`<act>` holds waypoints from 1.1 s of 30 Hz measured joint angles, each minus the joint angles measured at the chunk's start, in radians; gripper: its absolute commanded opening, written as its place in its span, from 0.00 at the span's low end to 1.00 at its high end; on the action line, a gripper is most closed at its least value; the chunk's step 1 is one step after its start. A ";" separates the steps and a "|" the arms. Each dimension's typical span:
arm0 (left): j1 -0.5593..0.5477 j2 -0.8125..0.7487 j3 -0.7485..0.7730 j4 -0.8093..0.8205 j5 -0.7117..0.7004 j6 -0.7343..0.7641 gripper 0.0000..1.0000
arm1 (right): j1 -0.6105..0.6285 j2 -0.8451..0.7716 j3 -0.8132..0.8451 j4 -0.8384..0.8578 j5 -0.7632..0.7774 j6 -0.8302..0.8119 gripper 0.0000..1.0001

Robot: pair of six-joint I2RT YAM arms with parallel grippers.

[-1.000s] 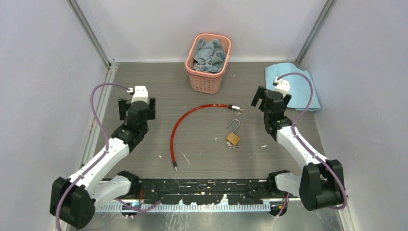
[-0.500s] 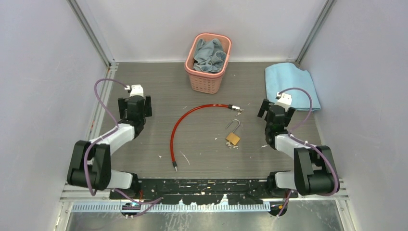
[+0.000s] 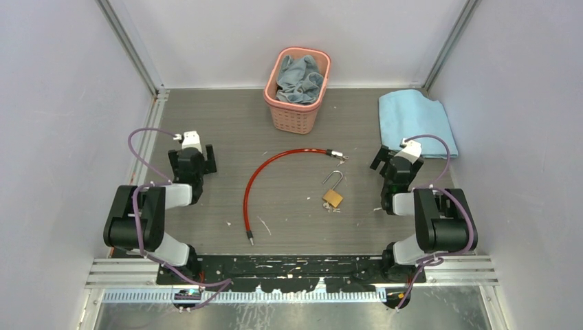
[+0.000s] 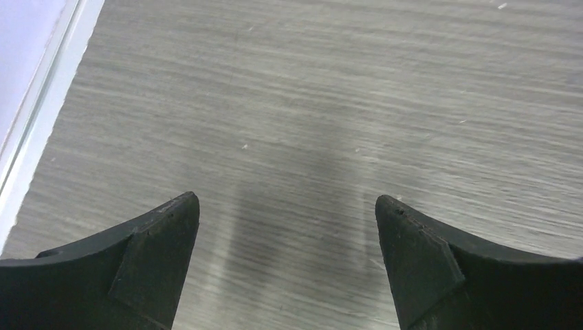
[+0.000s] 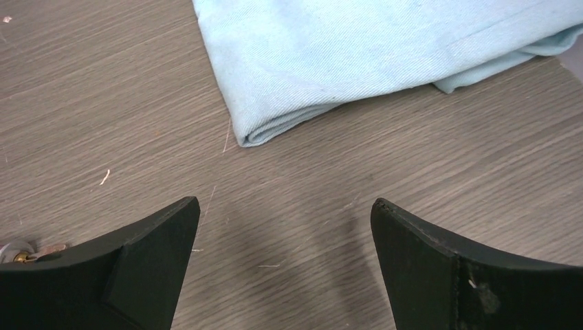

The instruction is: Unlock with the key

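A brass padlock [image 3: 333,199] lies mid-table with its shackle [image 3: 335,178] swung open. A small silvery bit that looks like a key [image 3: 331,208] lies at its near edge. My left gripper [image 3: 192,152] is open and empty far to the left, over bare table in the left wrist view [image 4: 285,203]. My right gripper [image 3: 393,160] is open and empty to the right of the padlock. In the right wrist view [image 5: 284,203] it is low over the table in front of a folded blue cloth [image 5: 385,48].
A red cable [image 3: 256,180] curves left of the padlock; its metal end [image 3: 337,155] also shows at the left edge of the right wrist view [image 5: 19,253]. A pink basket [image 3: 297,89] with a grey-blue cloth stands at the back. The blue cloth [image 3: 411,120] lies at the back right.
Both arms have folded back toward their bases, and both grippers have come nearer and lower. The padlock and the cable have not moved.
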 measured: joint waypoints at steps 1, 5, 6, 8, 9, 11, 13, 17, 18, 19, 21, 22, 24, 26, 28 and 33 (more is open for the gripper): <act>0.000 -0.001 -0.010 0.028 0.013 0.000 0.97 | 0.000 0.017 -0.002 0.024 -0.006 0.000 1.00; 0.001 0.017 -0.136 0.248 0.061 0.000 0.97 | 0.000 0.081 -0.023 0.109 -0.026 -0.001 1.00; 0.001 0.024 -0.159 0.264 0.068 0.000 0.97 | 0.000 0.087 -0.027 0.111 -0.031 -0.002 1.00; 0.001 0.026 -0.175 0.270 0.076 -0.001 0.98 | 0.000 0.089 -0.028 0.114 -0.038 -0.003 1.00; 0.001 0.031 -0.175 0.293 0.077 0.000 0.99 | 0.000 0.089 -0.026 0.114 -0.040 -0.003 1.00; 0.001 0.034 -0.174 0.329 0.082 0.000 1.00 | 0.000 0.089 -0.011 0.095 -0.047 -0.005 1.00; -0.001 0.034 -0.171 0.344 0.085 0.002 1.00 | 0.000 0.089 0.003 0.087 -0.052 -0.008 1.00; -0.006 0.034 -0.170 0.357 0.090 0.014 1.00 | 0.000 0.089 0.014 0.081 -0.056 -0.012 1.00; -0.007 0.034 -0.170 0.357 0.093 0.016 1.00 | 0.001 0.089 0.014 0.080 -0.057 -0.012 1.00; -0.007 0.034 -0.170 0.357 0.094 0.018 1.00 | 0.001 0.089 0.014 0.077 -0.057 -0.012 1.00; -0.007 0.034 -0.170 0.357 0.095 0.019 1.00 | 0.001 0.089 0.014 0.076 -0.057 -0.013 1.00; -0.007 0.034 -0.170 0.357 0.096 0.019 1.00 | 0.002 0.089 0.014 0.076 -0.057 -0.013 1.00; -0.007 0.034 -0.170 0.357 0.096 0.019 1.00 | 0.002 0.089 0.014 0.076 -0.057 -0.013 1.00; -0.007 0.034 -0.170 0.357 0.096 0.019 1.00 | 0.002 0.089 0.014 0.076 -0.057 -0.014 1.00; -0.007 0.034 -0.170 0.357 0.096 0.019 1.00 | 0.002 0.089 0.014 0.076 -0.057 -0.016 1.00; -0.007 0.034 -0.170 0.357 0.096 0.019 1.00 | 0.001 0.089 0.014 0.076 -0.057 -0.017 1.00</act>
